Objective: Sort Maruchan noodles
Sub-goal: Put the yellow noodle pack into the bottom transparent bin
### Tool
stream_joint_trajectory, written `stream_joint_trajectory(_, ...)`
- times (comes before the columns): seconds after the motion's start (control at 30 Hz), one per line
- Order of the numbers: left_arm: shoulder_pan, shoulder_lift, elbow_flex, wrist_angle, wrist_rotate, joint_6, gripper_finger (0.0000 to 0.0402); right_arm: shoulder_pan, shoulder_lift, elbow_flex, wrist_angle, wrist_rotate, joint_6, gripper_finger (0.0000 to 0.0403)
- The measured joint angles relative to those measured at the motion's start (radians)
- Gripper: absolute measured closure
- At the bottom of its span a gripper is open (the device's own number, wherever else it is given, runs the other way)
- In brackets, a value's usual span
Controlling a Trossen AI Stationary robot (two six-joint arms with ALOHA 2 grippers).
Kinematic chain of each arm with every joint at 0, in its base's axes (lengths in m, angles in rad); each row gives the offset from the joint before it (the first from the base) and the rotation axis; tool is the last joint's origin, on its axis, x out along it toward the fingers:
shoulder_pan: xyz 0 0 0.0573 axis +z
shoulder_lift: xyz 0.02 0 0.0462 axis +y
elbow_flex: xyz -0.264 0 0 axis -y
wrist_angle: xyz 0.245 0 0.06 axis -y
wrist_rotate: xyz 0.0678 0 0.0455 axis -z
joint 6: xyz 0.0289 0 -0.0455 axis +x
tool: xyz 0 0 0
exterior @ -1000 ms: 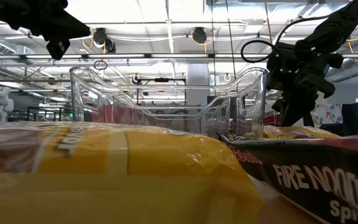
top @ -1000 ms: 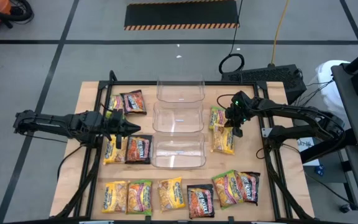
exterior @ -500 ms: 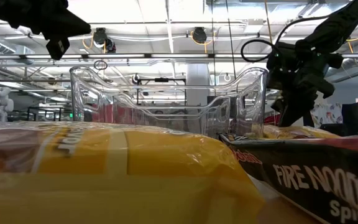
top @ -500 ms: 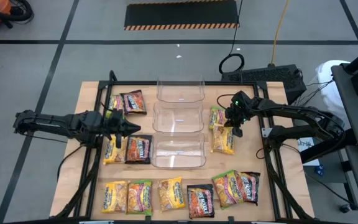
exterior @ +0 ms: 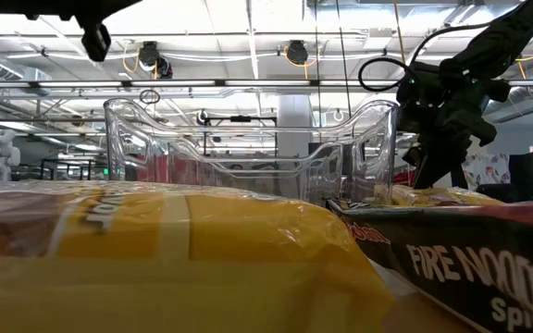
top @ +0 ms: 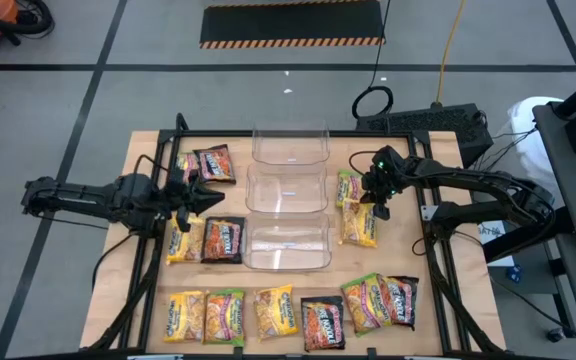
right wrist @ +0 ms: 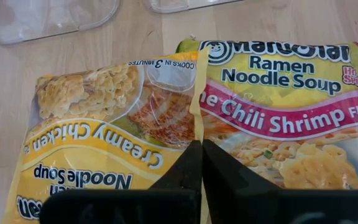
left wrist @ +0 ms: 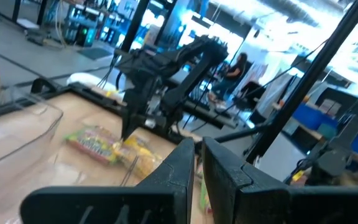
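**A:** What lies where on the worktop point(top: 143, 300)?

**B:** A wooden worktop seen from above. Three clear bins point(top: 288, 205) stand in a column down its middle. Noodle packets lie flat on both sides of the bins and in a row along the near edge point(top: 288, 312).

**A:** And the arms?

**B:** The left arm reaches in from the left, raised over the packets beside the bins. Its left claw point(top: 208, 198) holds nothing; its fingers stand almost together with a narrow gap. The right claw point(top: 379, 207) is lower, over two packets right of the bins.

**A:** How do those two lie from it?

**B:** Directly beneath. The wrist camera shows its fingers point(right wrist: 179, 171) pressed shut on a packet's edge, the tips on the seam where a yellow creamy chicken packet point(right wrist: 104, 134) meets a green chili shrimp packet point(right wrist: 284, 106). They touch end to end, along their short edges.

**A:** Which arm is nearer?

**B:** The right, clearly. I judge it can lift the yellow packet it has pinched.
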Motion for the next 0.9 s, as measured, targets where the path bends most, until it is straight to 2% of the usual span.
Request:
stream_joint_trajectory(0.3, 0.000, 0.000, 0.000, 0.033, 0.000, -0.003, 0.0364, 0.000, 0.000, 0.000, 0.007, 0.001, 0.000, 0.0403)
stream_joint_trajectory(0.53, 0.000, 0.021, 0.000, 0.036, -0.009, -0.074, 0.0364, 0.000, 0.000, 0.000, 0.008, 0.002, -0.014, 0.0403)
stream_joint_trajectory(0.77, 0.027, 0.191, 0.004, 0.122, -0.035, -0.149, 0.0364, 0.000, 0.000, 0.000, 0.008, 0.002, -0.022, 0.0403)
stream_joint_trajectory(0.9, 0.047, 0.317, 0.074, 0.149, -0.015, -0.069, 0.0364, 0.000, 0.000, 0.000, 0.008, 0.002, -0.022, 0.0403)
